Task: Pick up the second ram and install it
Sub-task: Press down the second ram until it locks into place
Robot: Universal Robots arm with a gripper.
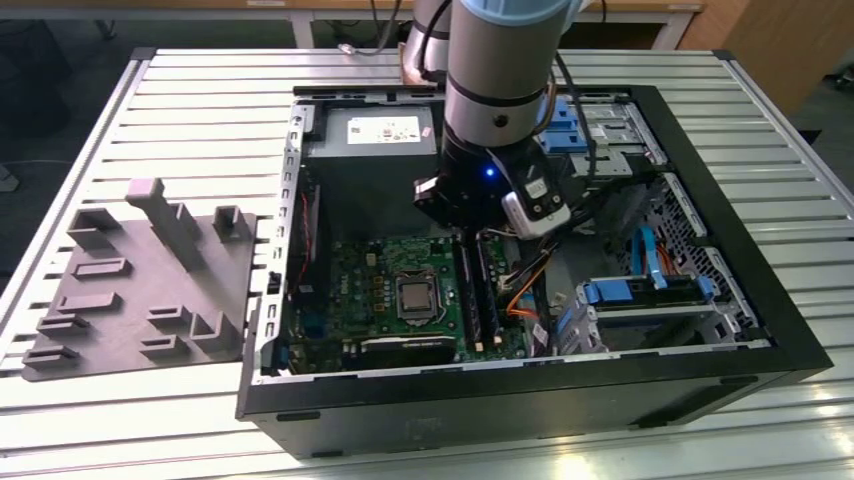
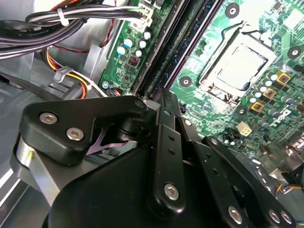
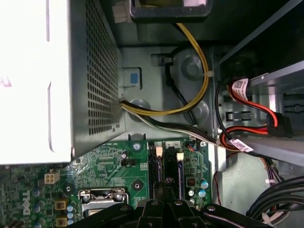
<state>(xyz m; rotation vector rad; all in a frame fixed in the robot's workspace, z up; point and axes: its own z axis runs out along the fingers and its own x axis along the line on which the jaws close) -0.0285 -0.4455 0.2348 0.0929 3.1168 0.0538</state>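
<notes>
Gripper (image 1: 470, 238) down over the motherboard (image 1: 380, 285), beside the CPU socket (image 1: 418, 297); pinched shut, on nothing. Ram (image 1: 478, 290) apparently in its slot there. Best pressed straight down, evenly, until both latches click.

The second ram (image 1: 470, 290) — thin dark stick, on edge along the motherboard's (image 1: 387, 290) slots, apparently seated.
</notes>
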